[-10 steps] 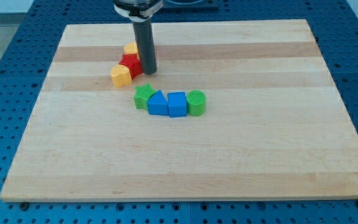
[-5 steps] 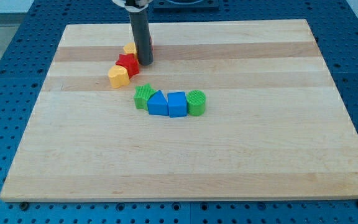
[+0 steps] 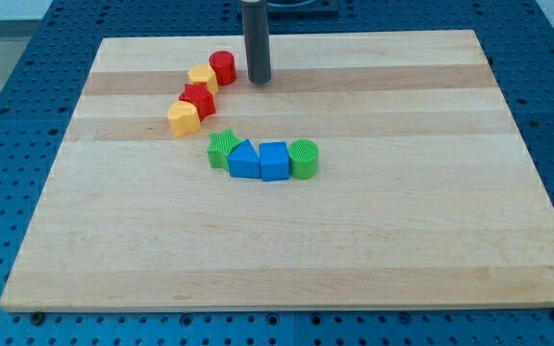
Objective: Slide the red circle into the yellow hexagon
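Note:
The red circle (image 3: 223, 67) stands near the view's top left, touching the yellow hexagon (image 3: 201, 78) at its lower left. My tip (image 3: 259, 80) rests on the board just right of the red circle, a small gap apart. A red star-like block (image 3: 198, 100) sits below the hexagon, and a second yellow block (image 3: 185, 117) sits below that, forming a diagonal chain.
A row of blocks lies mid-board: a green star (image 3: 223, 148), a blue triangle (image 3: 244, 160), a blue cube (image 3: 273, 160) and a green cylinder (image 3: 303, 158). The wooden board (image 3: 402, 211) lies on a blue perforated table.
My tip moved up and to the right, away from the red star block. The red circle, hidden behind the rod before, now shows beside the yellow hexagon.

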